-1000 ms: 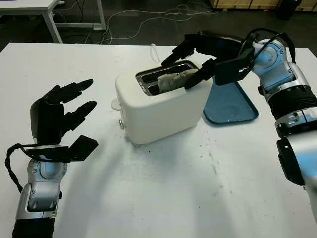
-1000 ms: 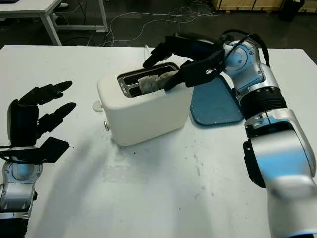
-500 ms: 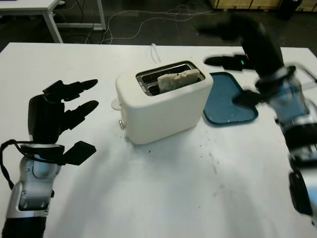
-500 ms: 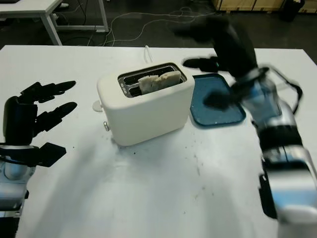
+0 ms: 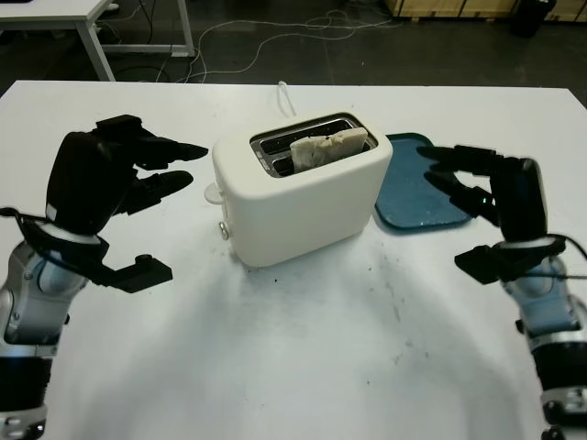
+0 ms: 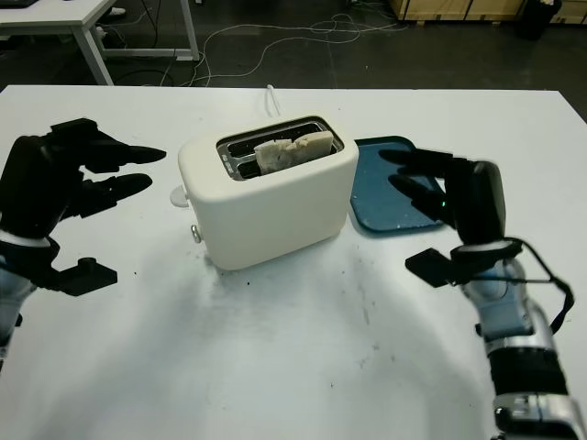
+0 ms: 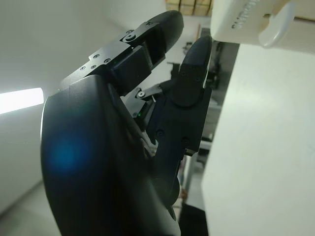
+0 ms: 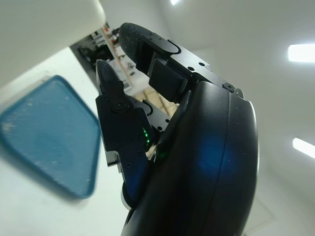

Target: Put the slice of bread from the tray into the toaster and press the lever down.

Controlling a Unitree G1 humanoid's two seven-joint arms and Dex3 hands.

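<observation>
a cream-white plastic toaster (image 5: 298,202) holds a pale beige bread slice (image 5: 328,147). the flat tray (image 5: 417,192) is teal-blue. both three-finger hands (image 5: 101,179) (image 5: 500,197) are black, over a white worktop (image 5: 303,348).

No readable text — only faint, illegible embossed lettering on the toaster's end.

White toaster (image 5: 298,192) mid-tabletop, pale bread slice (image 5: 328,147) upright in its nearer slot, top edge protruding, empty blue tray (image 5: 424,188) just off toaster's right side
</observation>
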